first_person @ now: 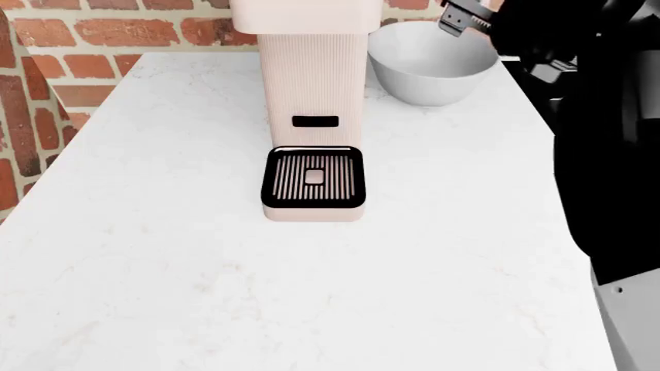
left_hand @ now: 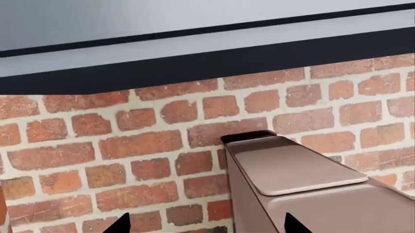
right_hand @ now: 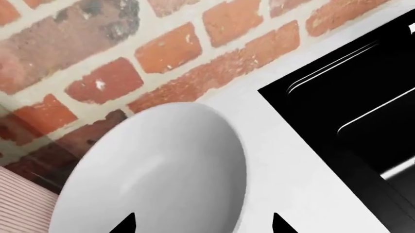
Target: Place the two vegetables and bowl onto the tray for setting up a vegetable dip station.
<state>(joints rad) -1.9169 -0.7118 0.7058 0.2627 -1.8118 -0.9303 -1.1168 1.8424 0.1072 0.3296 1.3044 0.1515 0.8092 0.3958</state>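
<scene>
The white bowl (first_person: pixel 431 65) (right_hand: pixel 155 174) stands at the back of the counter, to the right of the coffee machine. My right gripper (first_person: pixel 461 17) (right_hand: pixel 202 225) hovers over the bowl's right rim, open, with nothing between its fingertips. In the right wrist view one tip is over the bowl's inside and the other is past its rim. My left gripper (left_hand: pixel 209 225) is open and empty, facing the brick wall beside the machine's top; it does not show in the head view. The two vegetables are out of view. A glossy black rectangular surface (right_hand: pixel 350 121) lies beside the bowl; I cannot tell if it is the tray.
A tall beige coffee machine (first_person: pixel 312 93) (left_hand: pixel 304 179) with a black drip grate (first_person: pixel 314 178) stands mid-counter. The brick wall (first_person: pixel 103 31) runs behind and to the left. White marble counter (first_person: pixel 309 294) stretches to the front. My black right arm (first_person: pixel 608 154) fills the right side.
</scene>
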